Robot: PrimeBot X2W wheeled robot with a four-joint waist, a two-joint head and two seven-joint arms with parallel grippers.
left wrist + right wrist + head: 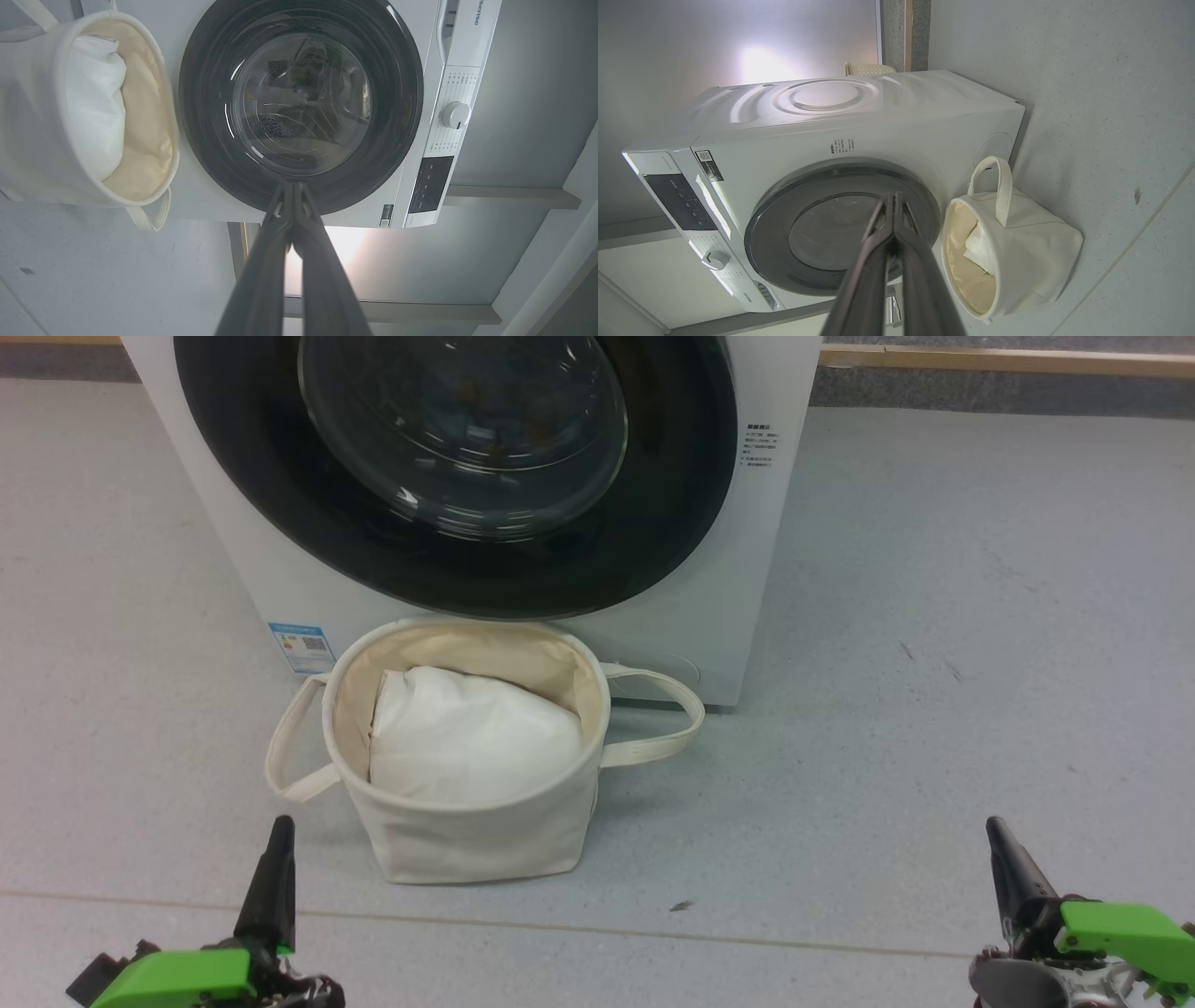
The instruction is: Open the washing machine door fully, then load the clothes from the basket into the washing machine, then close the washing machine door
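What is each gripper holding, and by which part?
Nothing: left gripper and right gripper both have jaws shut and empty, short of the basket and washing machine door.

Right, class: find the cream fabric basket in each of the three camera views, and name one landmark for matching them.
Head view: basket at lower centre, just below the washing machine door.
Left wrist view: basket at upper left, its mouth turned right, left of the door.
Right wrist view: basket at lower right, right of the door.
Shared landmark: the round, dark-rimmed door.
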